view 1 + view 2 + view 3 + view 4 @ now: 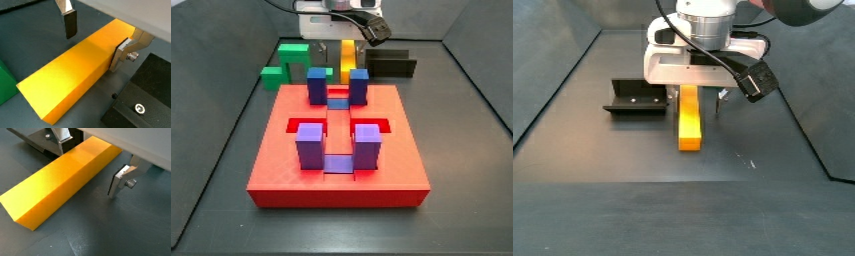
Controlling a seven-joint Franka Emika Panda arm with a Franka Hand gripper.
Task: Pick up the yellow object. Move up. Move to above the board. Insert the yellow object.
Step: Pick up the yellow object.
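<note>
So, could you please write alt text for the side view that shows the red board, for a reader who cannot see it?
A large red board with upright purple and blue posts fills the foreground on a dark floor. Behind it the gripper is lowered over the yellow object, which is partly hidden by the blue posts. Green blocks sit behind the board to one side.

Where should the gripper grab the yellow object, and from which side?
From above, across its narrow width at the middle under the gripper. The yellow object lies flat on the floor; its long smooth side faces are parallel, and the open fingers already straddle them.
</note>
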